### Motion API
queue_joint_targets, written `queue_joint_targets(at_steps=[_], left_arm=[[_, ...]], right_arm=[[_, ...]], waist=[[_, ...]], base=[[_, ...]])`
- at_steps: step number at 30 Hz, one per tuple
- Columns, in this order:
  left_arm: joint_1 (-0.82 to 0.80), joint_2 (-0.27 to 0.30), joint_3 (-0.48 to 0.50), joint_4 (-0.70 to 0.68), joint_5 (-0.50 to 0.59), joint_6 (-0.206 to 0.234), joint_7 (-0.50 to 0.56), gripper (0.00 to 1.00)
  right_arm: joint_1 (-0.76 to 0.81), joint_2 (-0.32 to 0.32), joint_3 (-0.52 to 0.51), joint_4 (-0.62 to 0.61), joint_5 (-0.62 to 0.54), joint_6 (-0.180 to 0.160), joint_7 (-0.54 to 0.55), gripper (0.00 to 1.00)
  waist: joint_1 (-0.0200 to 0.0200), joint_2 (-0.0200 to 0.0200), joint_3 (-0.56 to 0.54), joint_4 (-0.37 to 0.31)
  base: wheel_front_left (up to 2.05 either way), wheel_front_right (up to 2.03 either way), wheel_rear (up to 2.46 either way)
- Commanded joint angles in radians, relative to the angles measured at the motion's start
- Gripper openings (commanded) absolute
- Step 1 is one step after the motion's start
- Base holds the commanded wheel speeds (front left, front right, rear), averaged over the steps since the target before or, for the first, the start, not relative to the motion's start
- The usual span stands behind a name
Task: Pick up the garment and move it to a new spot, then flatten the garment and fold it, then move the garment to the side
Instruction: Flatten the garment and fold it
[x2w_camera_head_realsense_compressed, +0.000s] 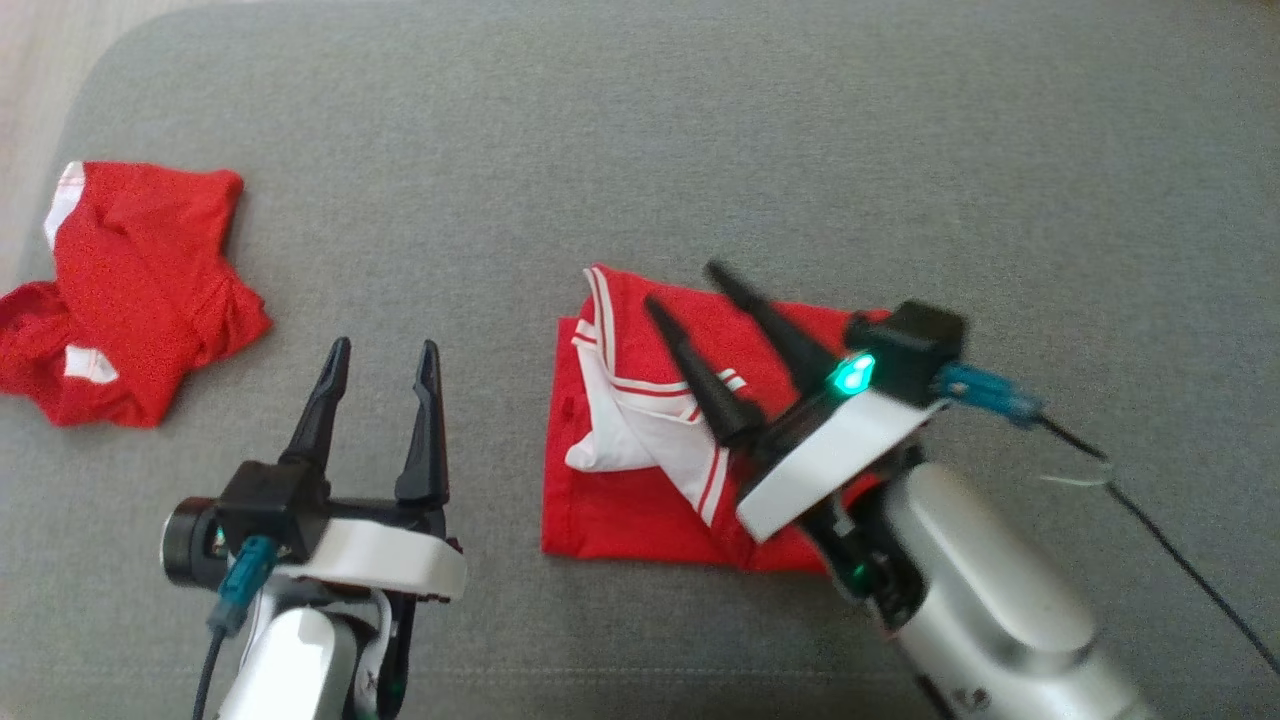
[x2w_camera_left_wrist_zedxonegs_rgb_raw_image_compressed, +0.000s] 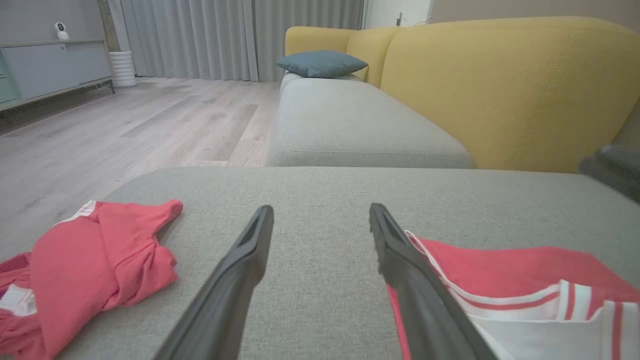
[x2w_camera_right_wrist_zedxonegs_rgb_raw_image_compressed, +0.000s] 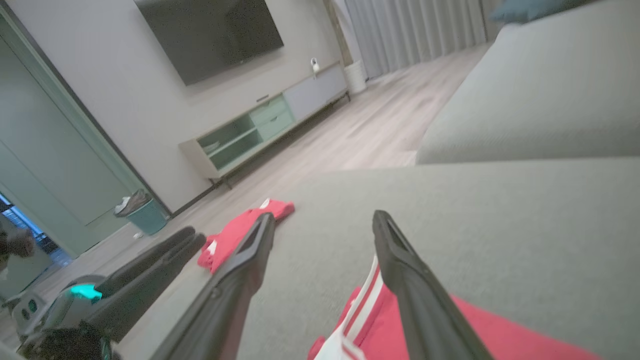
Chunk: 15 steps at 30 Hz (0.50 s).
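A folded red garment (x2w_camera_head_realsense_compressed: 620, 500) with white striped trim lies flat in the middle of the grey sofa cushion (x2w_camera_head_realsense_compressed: 700, 130). My right gripper (x2w_camera_head_realsense_compressed: 682, 284) hangs over it, open, its fingers pointing toward the garment's far left corner with nothing between them. The right wrist view shows that gripper (x2w_camera_right_wrist_zedxonegs_rgb_raw_image_compressed: 322, 217) open above the garment (x2w_camera_right_wrist_zedxonegs_rgb_raw_image_compressed: 480, 325). To the left of the garment my left gripper (x2w_camera_head_realsense_compressed: 386, 345) stands open and empty over bare cushion. In the left wrist view the gripper (x2w_camera_left_wrist_zedxonegs_rgb_raw_image_compressed: 321, 210) has the garment (x2w_camera_left_wrist_zedxonegs_rgb_raw_image_compressed: 525, 280) just to its right.
A second, crumpled red garment (x2w_camera_head_realsense_compressed: 130, 290) lies at the cushion's left edge, near the wooden floor (x2w_camera_left_wrist_zedxonegs_rgb_raw_image_compressed: 125, 125). A yellow sofa back (x2w_camera_left_wrist_zedxonegs_rgb_raw_image_compressed: 500, 90) and a blue pillow (x2w_camera_left_wrist_zedxonegs_rgb_raw_image_compressed: 320, 63) are beyond. A black cable (x2w_camera_head_realsense_compressed: 1170, 550) trails on the right.
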Motion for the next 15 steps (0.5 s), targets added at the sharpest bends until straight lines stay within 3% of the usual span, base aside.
queue_joint_targets(at_steps=[1,6,7,15], left_arm=[[-0.035,0.005,0.048,-0.033,0.014,0.001,-0.012,1.00],[-0.026,0.008,0.058,-0.037,0.016,0.003,-0.012,1.00],[-0.026,0.008,0.058,-0.037,0.016,0.003,-0.012,1.00],[-0.012,0.020,0.073,-0.041,0.017,0.007,-0.012,1.00]], right_arm=[[-0.019,0.008,-0.033,-0.061,-0.046,-0.001,-0.045,1.00],[0.061,-0.061,-0.232,-0.147,-0.176,-0.001,-0.085,1.00],[0.061,-0.061,-0.232,-0.147,-0.176,-0.001,-0.085,1.00],[0.273,-0.097,-0.527,-0.298,-0.299,-0.001,-0.024,1.00]], waist=[[0.0000,0.0000,-0.006,-0.014],[0.0000,0.0000,-0.017,-0.035],[0.0000,0.0000,-0.017,-0.035],[0.0000,0.0000,-0.024,-0.065]], base=[[0.00,0.00,0.00],[0.00,0.00,0.00],[0.00,0.00,0.00],[0.00,0.00,0.00]])
